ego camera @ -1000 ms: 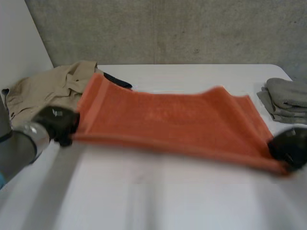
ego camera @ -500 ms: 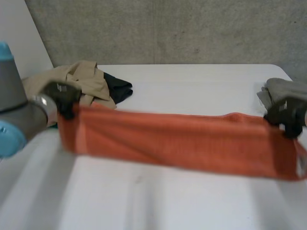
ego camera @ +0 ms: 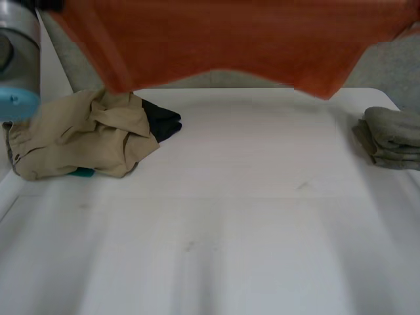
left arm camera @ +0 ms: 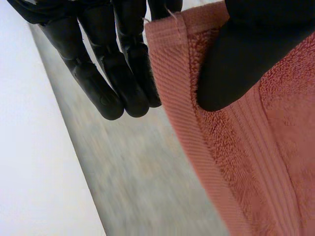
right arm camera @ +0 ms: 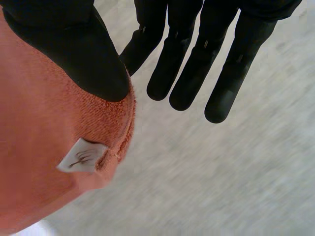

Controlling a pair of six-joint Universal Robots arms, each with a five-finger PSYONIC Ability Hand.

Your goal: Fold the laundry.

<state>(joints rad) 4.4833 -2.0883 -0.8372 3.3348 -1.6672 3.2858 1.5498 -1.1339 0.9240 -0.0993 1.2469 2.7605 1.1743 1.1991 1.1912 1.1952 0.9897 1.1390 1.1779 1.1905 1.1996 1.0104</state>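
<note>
On the white bench, a crumpled beige garment lies at the left over a dark cloth, well apart from a folded grey stack at the right edge. Beyond them the orange towel hangs clear of the bench, stretched wide in front of the grey wall. The left hand pinches its hemmed edge between thumb and one finger, the other fingers straight beside it. The right hand presses its thumb on the corner bearing a white label, index finger bent in behind it, the other three straight and slightly apart.
</note>
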